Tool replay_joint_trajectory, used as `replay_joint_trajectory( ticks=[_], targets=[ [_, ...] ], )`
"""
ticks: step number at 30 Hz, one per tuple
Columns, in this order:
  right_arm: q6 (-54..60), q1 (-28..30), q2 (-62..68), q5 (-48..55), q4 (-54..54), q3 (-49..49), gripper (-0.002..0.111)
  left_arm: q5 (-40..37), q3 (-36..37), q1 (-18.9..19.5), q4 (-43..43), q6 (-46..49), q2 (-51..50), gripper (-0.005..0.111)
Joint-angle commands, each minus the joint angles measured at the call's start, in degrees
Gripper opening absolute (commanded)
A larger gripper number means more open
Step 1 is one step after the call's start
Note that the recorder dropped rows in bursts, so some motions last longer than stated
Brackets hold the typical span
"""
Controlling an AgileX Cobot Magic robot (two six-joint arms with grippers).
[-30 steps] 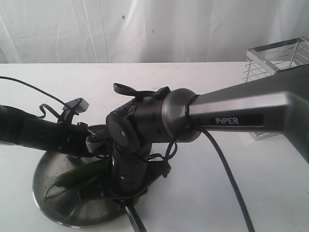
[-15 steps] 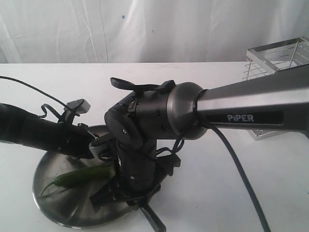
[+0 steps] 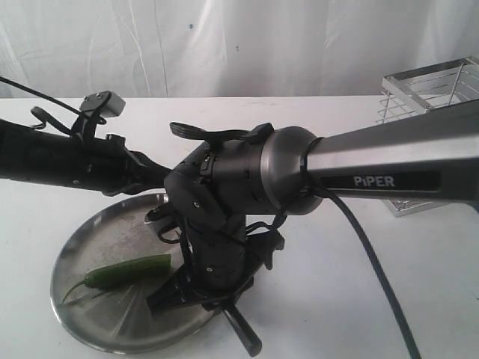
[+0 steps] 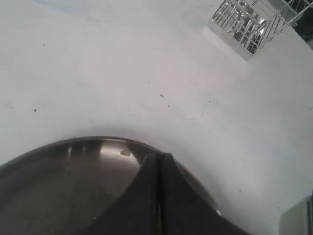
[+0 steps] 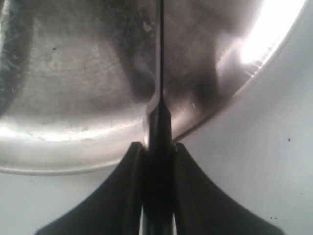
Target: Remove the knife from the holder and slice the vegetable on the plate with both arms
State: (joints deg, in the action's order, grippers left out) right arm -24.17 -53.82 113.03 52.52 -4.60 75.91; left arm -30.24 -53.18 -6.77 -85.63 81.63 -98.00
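Observation:
The steel plate (image 3: 97, 224) lies at the lower left of the exterior view. On it rests the dark green chili pepper (image 3: 123, 273), stem toward the left, and nothing touches it. My right gripper (image 3: 206, 299) points down at the plate's near edge, shut on the knife, whose black handle (image 3: 243, 336) sticks out below. In the right wrist view the gripper (image 5: 158, 146) clamps the handle and the thin blade (image 5: 159, 49) runs out over the plate (image 5: 73, 73). My left gripper (image 3: 142, 173) hangs shut and empty above the plate's far rim (image 4: 49, 186), fingertips (image 4: 152, 161) pressed together.
The silver wire holder (image 3: 430, 86) stands at the far right on the white table, also seen in the left wrist view (image 4: 249, 22). The right arm's grey PiPER link (image 3: 374, 179) and its cable (image 3: 367, 284) cross the middle. A white curtain hangs behind.
The left arm has lifted up and back from the chili pepper, which now lies free on the plate. The right wrist shifted slightly right, still holding the knife.

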Motion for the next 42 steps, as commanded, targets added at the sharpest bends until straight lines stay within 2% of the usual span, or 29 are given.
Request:
replay_joint_trajectory(
  ticks=[1, 6, 9, 14, 21, 27, 37, 42],
  targets=[
    [-2.1, 0.2, -2.4, -0.4, 0.1, 0.1, 0.000, 2.4, 1.6, -0.2, 0.3, -0.9, 3.1, 0.000],
    [-3.1, 0.0, -4.8, -1.0, 3.8, 0.1, 0.000, 12.8, 5.8, -0.2, 0.7, -0.9, 3.4, 0.000],
    [-2.4, -0.9, -4.7, -1.5, 7.9, 0.1, 0.000, 15.2, 6.9, -0.2, 0.5, -0.6, 3.3, 0.000],
    [-2.4, -2.6, -3.0, -2.8, 7.9, 0.1, 0.000, 11.0, 6.7, -0.2, -0.1, 2.5, 3.3, 0.000],
    [-4.2, -2.8, -2.8, -5.0, 7.8, 0.1, 0.000, 11.7, 6.7, -0.2, -3.2, 5.2, 2.7, 0.000],
    [-4.3, -2.8, -2.5, -4.8, 7.4, 0.0, 0.000, 8.9, 6.7, -0.2, -6.9, 9.0, -0.9, 0.000],
    [-4.5, -2.8, -1.0, -6.3, 7.6, 0.0, 0.000, 8.3, 6.7, -0.2, -6.9, 10.4, -0.9, 0.000],
    [-4.5, -2.8, -1.0, -6.3, 7.5, 0.0, 0.000, 4.1, 6.7, -0.2, -7.2, 13.7, -3.1, 0.000]
  ],
)
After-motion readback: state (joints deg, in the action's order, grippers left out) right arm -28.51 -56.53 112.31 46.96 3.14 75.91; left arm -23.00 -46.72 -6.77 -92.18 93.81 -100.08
